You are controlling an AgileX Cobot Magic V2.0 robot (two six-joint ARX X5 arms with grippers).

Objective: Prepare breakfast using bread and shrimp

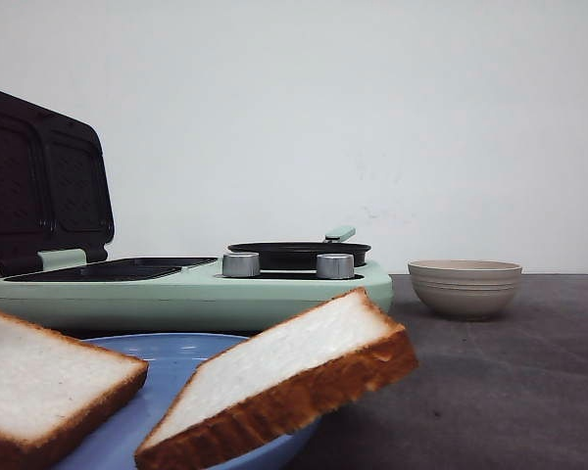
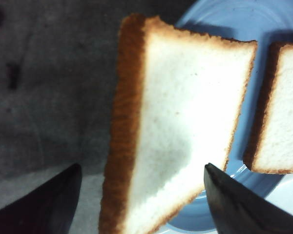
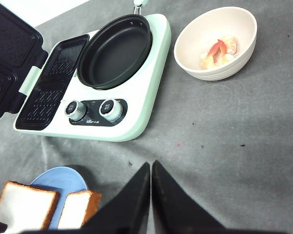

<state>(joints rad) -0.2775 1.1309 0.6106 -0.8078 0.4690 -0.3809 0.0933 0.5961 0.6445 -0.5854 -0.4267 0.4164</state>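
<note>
Two thick white bread slices [image 1: 274, 377], golden crust, on blue plate [image 1: 181, 354]; nearer one tilted up on edge. Left gripper [image 2: 141, 204] spread wide around it, not visibly touching. Right gripper [image 3: 151, 185] pressed closed, empty. Beyond: mint breakfast maker [image 1: 191, 289], lid raised. Farthest: pink-orange shrimp [image 3: 219, 51] in beige bowl [image 1: 465, 287].

Bare grey table [image 3: 224, 141] is being left open between the green cooker [image 3: 151, 92] and the right gripper [image 3: 151, 195]. The sandwich plates [image 3: 49, 90] are being left uncovered by the raised lid [image 1: 39, 181]. The pan [image 3: 115, 51] is being left uncovered. Beside it, the bowl [image 3: 216, 44] is standing apart. The blue plate [image 1: 176, 357] is being crowded by two bread slices [image 1: 284, 377].
</note>
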